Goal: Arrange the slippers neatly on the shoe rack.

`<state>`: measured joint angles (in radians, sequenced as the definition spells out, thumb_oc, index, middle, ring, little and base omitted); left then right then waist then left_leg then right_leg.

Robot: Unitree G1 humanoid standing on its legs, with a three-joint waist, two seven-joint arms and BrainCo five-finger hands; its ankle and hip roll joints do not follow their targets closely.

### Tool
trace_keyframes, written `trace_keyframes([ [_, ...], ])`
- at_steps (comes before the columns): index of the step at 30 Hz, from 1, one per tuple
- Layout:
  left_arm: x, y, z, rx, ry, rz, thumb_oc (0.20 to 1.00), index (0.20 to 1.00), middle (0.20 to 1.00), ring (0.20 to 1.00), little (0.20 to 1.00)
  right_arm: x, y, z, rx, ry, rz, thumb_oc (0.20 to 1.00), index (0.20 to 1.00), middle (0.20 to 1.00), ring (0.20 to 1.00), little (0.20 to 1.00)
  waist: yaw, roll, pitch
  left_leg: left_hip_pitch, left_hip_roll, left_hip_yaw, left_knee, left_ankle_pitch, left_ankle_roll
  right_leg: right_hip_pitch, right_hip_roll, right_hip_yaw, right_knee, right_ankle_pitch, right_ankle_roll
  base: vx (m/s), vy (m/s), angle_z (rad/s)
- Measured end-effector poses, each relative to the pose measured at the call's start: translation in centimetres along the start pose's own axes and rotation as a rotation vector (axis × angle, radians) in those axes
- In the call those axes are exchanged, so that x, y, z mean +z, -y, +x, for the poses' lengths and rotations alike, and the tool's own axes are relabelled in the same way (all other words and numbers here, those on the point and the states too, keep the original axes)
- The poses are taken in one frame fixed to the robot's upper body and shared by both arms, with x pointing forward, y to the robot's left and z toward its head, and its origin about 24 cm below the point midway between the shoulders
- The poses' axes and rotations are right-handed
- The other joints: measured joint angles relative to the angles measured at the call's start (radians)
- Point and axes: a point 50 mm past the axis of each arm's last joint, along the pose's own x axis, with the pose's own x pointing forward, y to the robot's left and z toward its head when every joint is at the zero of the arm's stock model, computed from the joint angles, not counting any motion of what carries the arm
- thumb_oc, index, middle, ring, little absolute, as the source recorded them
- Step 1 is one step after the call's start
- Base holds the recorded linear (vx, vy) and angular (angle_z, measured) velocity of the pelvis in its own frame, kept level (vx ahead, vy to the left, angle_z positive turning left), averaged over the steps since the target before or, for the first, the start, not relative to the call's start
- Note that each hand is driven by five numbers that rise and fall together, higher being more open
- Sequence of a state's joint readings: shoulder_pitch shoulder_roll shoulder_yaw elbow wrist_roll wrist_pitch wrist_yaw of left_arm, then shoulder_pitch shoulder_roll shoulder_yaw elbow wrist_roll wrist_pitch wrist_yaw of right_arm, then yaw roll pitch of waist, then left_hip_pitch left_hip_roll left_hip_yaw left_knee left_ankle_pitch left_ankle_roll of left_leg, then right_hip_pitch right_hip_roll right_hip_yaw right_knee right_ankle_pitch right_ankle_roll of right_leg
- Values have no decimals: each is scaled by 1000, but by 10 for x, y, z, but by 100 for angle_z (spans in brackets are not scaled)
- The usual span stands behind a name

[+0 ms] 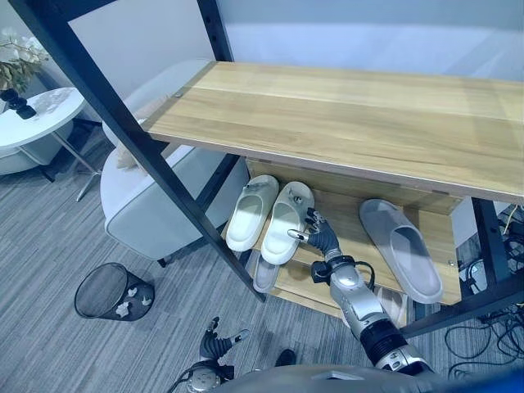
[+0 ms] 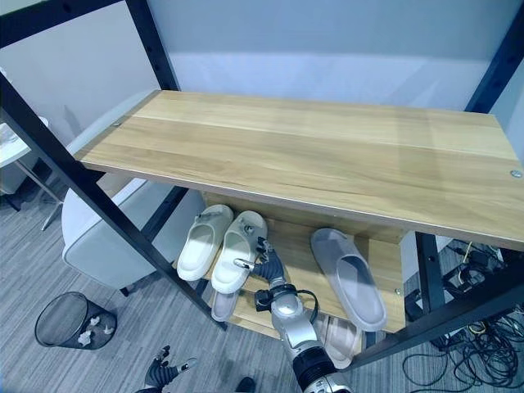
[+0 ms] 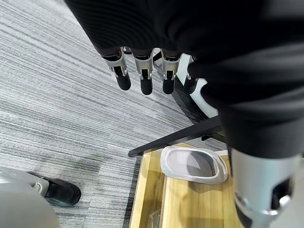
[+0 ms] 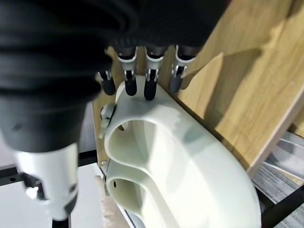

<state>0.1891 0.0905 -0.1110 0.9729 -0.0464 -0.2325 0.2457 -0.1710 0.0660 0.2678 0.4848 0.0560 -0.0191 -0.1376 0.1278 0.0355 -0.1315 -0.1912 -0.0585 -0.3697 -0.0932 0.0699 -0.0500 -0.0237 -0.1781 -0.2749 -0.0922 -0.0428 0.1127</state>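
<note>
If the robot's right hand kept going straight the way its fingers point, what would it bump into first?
The right hand already has its straight fingertips on the right side of the right-hand cream slipper, near the toe. Going on, it would probably push that slipper sideways along the wooden shelf, towards its twin.

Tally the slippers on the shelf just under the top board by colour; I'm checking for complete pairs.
Cream slippers: 2
Grey slipper: 1
Total: 3
</note>
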Motion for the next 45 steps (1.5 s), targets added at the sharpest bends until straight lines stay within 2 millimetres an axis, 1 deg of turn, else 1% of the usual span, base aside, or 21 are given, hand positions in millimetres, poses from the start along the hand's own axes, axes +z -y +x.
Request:
trace_keyframes([
  [3, 0, 0, 0, 0, 2, 0, 1000, 1000, 1000, 1000, 1000, 3, 2, -2, -6, 20, 1, 1000, 1000, 1000, 1000, 1000, -2, 0, 0, 3, 0, 0, 0, 1, -1, 0, 0, 0, 0, 0, 0, 10, -6, 0],
  [5, 0, 0, 0, 2, 3, 0, 1000, 1000, 1000, 1000, 1000, 23, 13, -4, -9, 130, -96, 1000, 1000, 1000, 1000, 1000, -5, 0, 0, 9, 0, 0, 0, 2, -1, 7, 0, 5, 0, 1, 1, 14, -41, -1],
  [6, -1, 0, 0, 3, 2, 1, 1000, 1000, 1000, 1000, 1000, 28, 19, -5, -14, 161, -148, 1000, 1000, 1000, 1000, 1000, -7, -1, 2, 18, 0, 2, 0, 2, -2, 16, 0, 6, 0, 1, 1, 5, -52, -8],
  [7, -3, -1, 0, 6, -9, 6, 1000, 1000, 1000, 1000, 1000, 40, 27, -9, -32, 218, -181, 1000, 1000, 1000, 1000, 1000, -31, 0, 3, 24, 3, 8, -1, 2, -2, 17, 1, 14, 0, 1, 2, 14, -68, -11],
  [8, -4, -1, 0, 6, -10, 6, 1000, 1000, 1000, 1000, 1000, 40, 29, -11, -42, 224, -190, 1000, 1000, 1000, 1000, 1000, -37, -4, 6, 30, 4, 11, -1, 1, -2, 22, 2, 15, 0, 1, 2, 19, -71, -10],
  [9, -3, -1, 0, 9, -9, 5, 1000, 1000, 1000, 1000, 1000, 36, 41, -19, -76, 220, -201, 1000, 1000, 1000, 1000, 1000, -52, -9, 8, 37, 5, 12, -1, 0, -4, 29, 2, 17, 0, 1, 2, 16, -61, -10],
  [12, -6, -1, -2, 21, -16, 5, 1000, 1000, 1000, 1000, 1000, 39, 74, -24, -182, 218, -243, 1000, 1000, 1000, 1000, 1000, -77, -12, 12, 50, 9, 34, -2, -1, -3, 30, 2, 43, 0, 4, 5, 0, -45, -21],
  [16, -7, -1, -3, 22, -18, 5, 1000, 1000, 1000, 1000, 1000, 50, 93, -28, -273, 254, -312, 1000, 1000, 1000, 1000, 1000, -83, -18, 14, 46, 9, 37, -5, -3, -1, 29, 3, 45, 0, 5, 4, -1, -7, -1],
  [17, -7, -1, -3, 22, -18, 5, 1000, 1000, 1000, 1000, 1000, 50, 93, -28, -276, 254, -319, 1000, 1000, 1000, 1000, 1000, -83, -19, 14, 46, 9, 37, -5, -4, 0, 29, 3, 45, 0, 5, 4, 0, 0, 0],
  [18, -6, -1, -2, 25, -10, 2, 1000, 1000, 1000, 1000, 1000, 40, 99, -33, -320, 218, -307, 1000, 1000, 1000, 1000, 1000, -78, -25, 15, 49, 8, 37, -4, -4, 1, 30, 2, 45, 0, 5, 4, 0, 0, 0],
  [19, -6, -1, -2, 25, -11, 3, 1000, 1000, 1000, 1000, 1000, 37, 98, -34, -327, 209, -301, 1000, 1000, 1000, 1000, 1000, -82, -26, 16, 50, 8, 37, -1, -4, 1, 29, 1, 45, 0, 5, 4, 0, 0, 0],
  [22, -6, -2, -2, 27, -10, -1, 1000, 1000, 1000, 1000, 1000, 37, 110, -39, -387, 208, -370, 1000, 1000, 1000, 1000, 1000, -83, -31, 19, 51, 8, 38, -2, -4, 1, 30, 1, 46, 0, 5, 4, 0, 0, 0],
  [23, -6, -2, -2, 26, -10, 0, 1000, 1000, 1000, 1000, 1000, 34, 115, -42, -406, 199, -407, 1000, 1000, 1000, 1000, 1000, -84, -33, 19, 51, 8, 38, -4, -4, 0, 30, 0, 46, 0, 5, 4, 0, 0, 0],
  [25, -6, -2, -2, 27, -11, -1, 1000, 1000, 1000, 1000, 1000, 27, 122, -48, -454, 174, -402, 1000, 1000, 1000, 1000, 1000, -84, -33, 19, 51, 8, 39, -5, -4, 0, 30, 0, 48, 0, 6, 4, -1, 1, -2],
  [27, -6, -2, -2, 27, -10, -1, 1000, 1000, 1000, 1000, 1000, 23, 130, -54, -485, 157, -467, 1000, 1000, 1000, 1000, 1000, -84, -35, 19, 51, 8, 44, -5, -6, 3, 31, 0, 52, 0, 6, 4, -1, 3, -7],
  [29, -6, -2, -2, 28, -13, 0, 1000, 1000, 1000, 1000, 1000, 23, 135, -57, -520, 159, -511, 1000, 1000, 1000, 1000, 1000, -87, -36, 19, 53, 8, 49, -5, -7, 4, 30, -1, 55, 0, 6, 4, -2, 0, -7],
  [30, -7, -2, -2, 29, -13, 0, 1000, 1000, 1000, 1000, 1000, 23, 135, -58, -534, 161, -523, 1000, 1000, 1000, 1000, 1000, -89, -37, 19, 54, 8, 51, -5, -7, 4, 30, -1, 59, 0, 6, 4, -4, 4, -5],
  [35, -7, -2, -2, 40, -8, -2, 1000, 1000, 1000, 1000, 1000, 3, 136, -65, -609, 65, -601, 1000, 1000, 1000, 1000, 1000, -90, -39, 18, 55, 8, 56, -5, -9, 3, 30, -2, 63, 0, 7, 4, 0, 2, -1],
  [38, -7, -2, -2, 41, -10, -1, 1000, 1000, 1000, 1000, 1000, 1, 138, -67, -655, 53, -656, 1000, 1000, 1000, 1000, 1000, -95, -39, 18, 56, 8, 57, -5, -9, 3, 30, -1, 64, 0, 7, 4, 0, 0, 0],
  [41, -9, -2, -2, 44, -12, -1, 1000, 1000, 1000, 1000, 1000, -5, 133, -68, -672, 21, -636, 1000, 1000, 1000, 1000, 1000, -106, -40, 17, 56, 9, 58, -5, -9, 3, 30, -1, 65, 0, 7, 4, 0, 0, 0],
  [45, -10, -2, -3, 46, -12, -1, 1000, 1000, 1000, 1000, 1000, -26, 127, -76, -675, -75, -605, 1000, 1000, 1000, 1000, 1000, -113, -41, 16, 59, 9, 62, -5, -9, 3, 30, -2, 69, 0, 7, 5, -4, 3, -2],
])
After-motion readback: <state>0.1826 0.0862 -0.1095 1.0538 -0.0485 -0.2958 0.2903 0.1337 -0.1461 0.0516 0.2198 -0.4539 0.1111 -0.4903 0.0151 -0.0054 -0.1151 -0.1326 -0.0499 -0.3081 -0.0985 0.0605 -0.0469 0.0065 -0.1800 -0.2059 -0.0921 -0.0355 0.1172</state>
